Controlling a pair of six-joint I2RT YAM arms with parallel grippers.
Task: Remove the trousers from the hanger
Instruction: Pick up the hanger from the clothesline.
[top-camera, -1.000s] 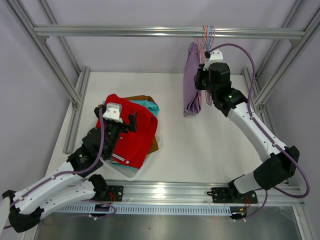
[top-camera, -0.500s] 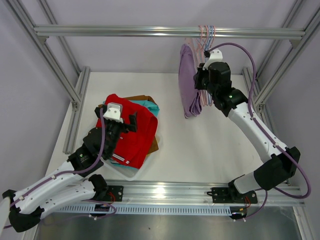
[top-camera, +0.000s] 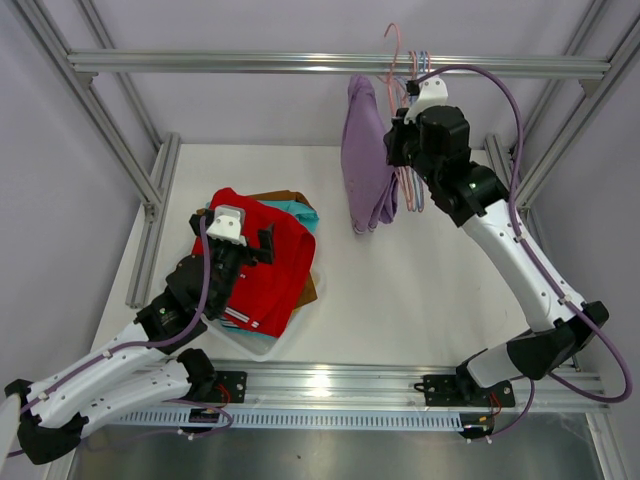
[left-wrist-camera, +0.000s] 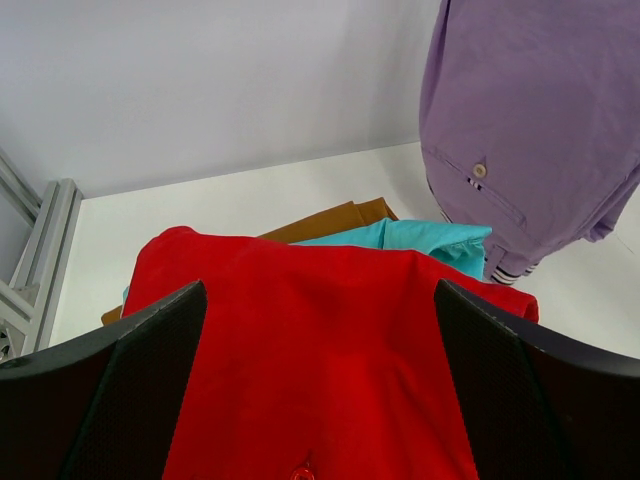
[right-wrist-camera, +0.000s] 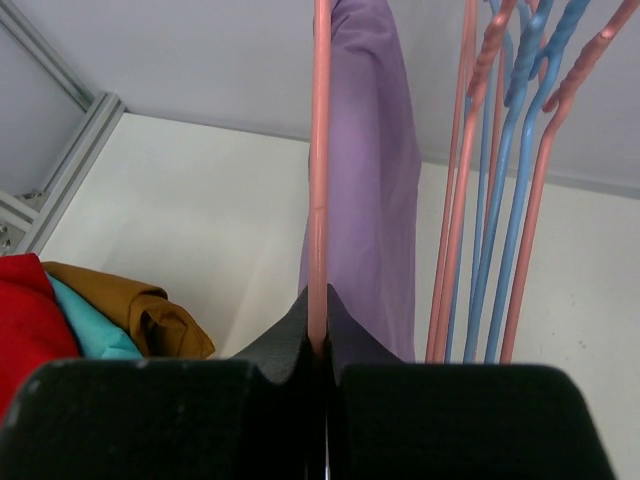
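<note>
Lilac trousers (top-camera: 365, 160) hanging upper centre, long axis top to bottom, striped waistband down, draped on pink hanger (top-camera: 392, 45), right tool (right-wrist-camera: 318, 340) pinching its wire, right arm stretched up from lower right, left tool (left-wrist-camera: 318, 295) spread over red trousers (top-camera: 265, 270), left of bench (top-camera: 420, 290).

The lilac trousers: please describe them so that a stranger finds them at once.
Look at the metal rail across the top. Right of its middle, the lilac trousers hang on a pink hanger. They alone hang; the other trousers lie piled.
</note>
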